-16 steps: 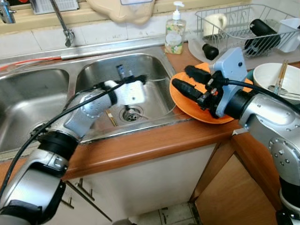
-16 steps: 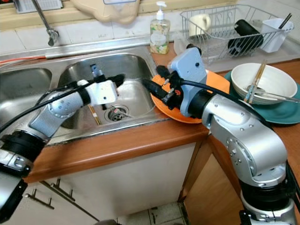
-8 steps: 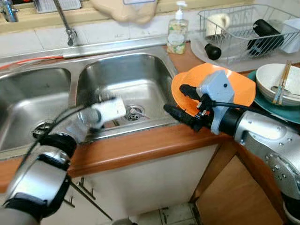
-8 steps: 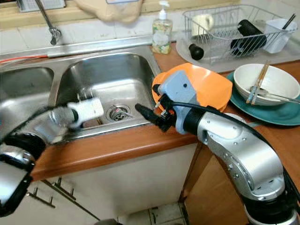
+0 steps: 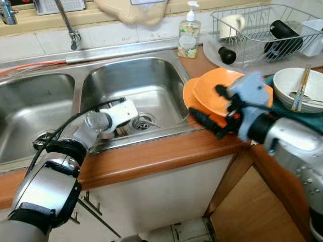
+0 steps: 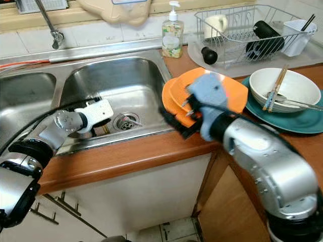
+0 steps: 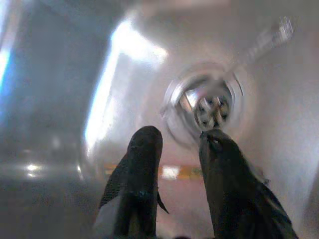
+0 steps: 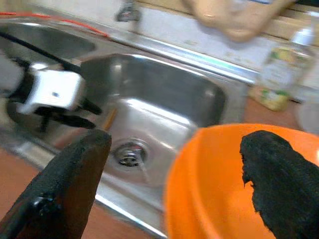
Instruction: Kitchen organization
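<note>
Two orange dishes lie on the wooden counter just right of the sink's right basin (image 5: 166, 70), one resting on the other. My right gripper (image 5: 205, 101) is open at the dishes' near-left rim, one finger above them and one at their front edge. The right wrist view shows the dishes (image 8: 224, 189) between the wide-apart fingers. My left gripper (image 7: 182, 142) is down in the basin just short of the drain (image 7: 209, 107), open a little, holding nothing. A yellowish strip (image 7: 174, 172) lies on the basin floor under its fingers.
A white bowl (image 5: 295, 83) with chopsticks sits on a teal plate (image 6: 303, 123) right of the orange dishes. Behind stand a soap bottle (image 5: 189, 35) and a wire dish rack (image 5: 252, 33) with a mug and dark items. The tap (image 5: 68, 25) rises behind the sinks.
My right gripper has moved back to the right, from over the counter edge to the orange dishes' rim. My left gripper has dropped lower in the basin toward the drain.
</note>
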Controlling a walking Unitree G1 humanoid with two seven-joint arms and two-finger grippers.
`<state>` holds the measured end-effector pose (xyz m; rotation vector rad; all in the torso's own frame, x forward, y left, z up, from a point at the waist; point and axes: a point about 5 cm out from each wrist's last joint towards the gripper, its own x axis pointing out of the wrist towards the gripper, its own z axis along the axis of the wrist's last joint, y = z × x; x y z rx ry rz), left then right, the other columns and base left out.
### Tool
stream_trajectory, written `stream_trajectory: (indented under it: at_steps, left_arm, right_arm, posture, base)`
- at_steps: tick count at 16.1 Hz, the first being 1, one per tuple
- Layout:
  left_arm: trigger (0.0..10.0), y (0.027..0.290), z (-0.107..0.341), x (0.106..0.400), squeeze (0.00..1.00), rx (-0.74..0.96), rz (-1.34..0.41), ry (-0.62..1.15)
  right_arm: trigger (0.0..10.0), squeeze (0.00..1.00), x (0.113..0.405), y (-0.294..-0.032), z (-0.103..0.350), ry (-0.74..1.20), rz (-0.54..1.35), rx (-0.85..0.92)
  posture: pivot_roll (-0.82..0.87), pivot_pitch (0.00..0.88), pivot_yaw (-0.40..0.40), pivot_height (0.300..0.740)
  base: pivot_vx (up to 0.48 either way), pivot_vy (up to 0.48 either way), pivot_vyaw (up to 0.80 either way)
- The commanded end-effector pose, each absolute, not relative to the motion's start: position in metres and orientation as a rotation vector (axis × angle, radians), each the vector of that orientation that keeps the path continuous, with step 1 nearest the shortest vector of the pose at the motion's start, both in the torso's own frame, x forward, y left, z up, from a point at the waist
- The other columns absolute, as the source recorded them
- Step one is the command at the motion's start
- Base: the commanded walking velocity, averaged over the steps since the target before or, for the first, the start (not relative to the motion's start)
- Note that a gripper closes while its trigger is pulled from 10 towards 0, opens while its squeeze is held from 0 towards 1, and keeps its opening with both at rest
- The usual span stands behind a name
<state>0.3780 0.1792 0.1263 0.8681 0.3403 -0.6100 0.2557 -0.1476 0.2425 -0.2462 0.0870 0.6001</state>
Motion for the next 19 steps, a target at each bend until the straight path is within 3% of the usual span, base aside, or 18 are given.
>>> stream_trajectory:
  at_steps: [1,4,8,9,10,14,16,17,18,19]
  left_arm:
    - [10.0,0.182,0.133,0.379,1.0,0.835,-0.59,0.296]
    - [10.0,0.182,0.15,0.378,1.0,0.603,-0.588,0.163]
    - [10.0,0.168,0.174,0.353,1.0,0.307,-0.725,-0.05]
    - [10.0,0.163,0.179,0.34,0.42,0.231,-0.794,-0.089]
    - [10.0,0.16,0.18,0.327,0.0,0.188,-0.854,-0.094]
    - [10.0,0.155,0.176,0.291,0.0,0.098,-1.008,-0.032]
    - [10.0,0.153,0.176,0.28,0.0,0.064,-1.028,-0.013]
    - [10.0,0.153,0.177,0.277,0.0,0.06,-1.027,-0.009]
    - [10.0,0.153,0.178,0.275,0.0,0.057,-1.026,-0.005]
    - [10.0,0.154,0.18,0.272,0.0,0.047,-1.028,0.001]
  right_arm:
    - [10.0,1.0,0.255,-0.153,0.244,0.093,0.566,-0.241]
    - [10.0,1.0,0.257,-0.173,0.245,0.135,0.418,-0.182]
    - [10.0,1.0,0.258,-0.204,0.235,0.273,0.17,-0.057]
    - [10.0,0.0,0.256,-0.211,0.23,0.341,0.111,-0.005]
    - [10.0,0.0,0.254,-0.216,0.226,0.394,0.081,0.053]
    - [10.0,0.0,0.255,-0.218,0.22,0.412,0.055,0.144]
    - [8.1,0.0,0.258,-0.218,0.216,0.435,0.026,0.198]
    - [6.2,0.0,0.259,-0.218,0.216,0.441,0.019,0.216]
    - [6.1,0.0,0.259,-0.219,0.216,0.442,0.016,0.228]
    - [5.2,0.0,0.259,-0.219,0.217,0.442,0.016,0.254]
  posture:
    - [-0.08,0.0,0.088,0.74]
    - [-0.08,0.0,0.084,0.74]
    - [-0.08,0.0,0.083,0.74]
    - [-0.08,0.0,0.083,0.74]
    - [-0.08,0.0,0.085,0.74]
    - [-0.08,0.0,0.077,0.74]
    - [-0.07,0.0,0.071,0.74]
    - [-0.07,0.0,0.07,0.74]
    - [-0.07,0.0,0.07,0.74]
    - [-0.07,0.0,0.07,0.74]
  base:
    - [0.0,0.0,0.0]
    - [0.0,0.0,0.0]
    - [0.0,0.0,0.0]
    - [0.0,0.0,0.0]
    - [0.0,0.0,0.0]
    - [0.0,0.0,0.0]
    - [0.0,0.0,0.0]
    - [0.0,0.0,0.0]
    - [0.0,0.0,0.0]
    - [0.0,0.0,0.0]
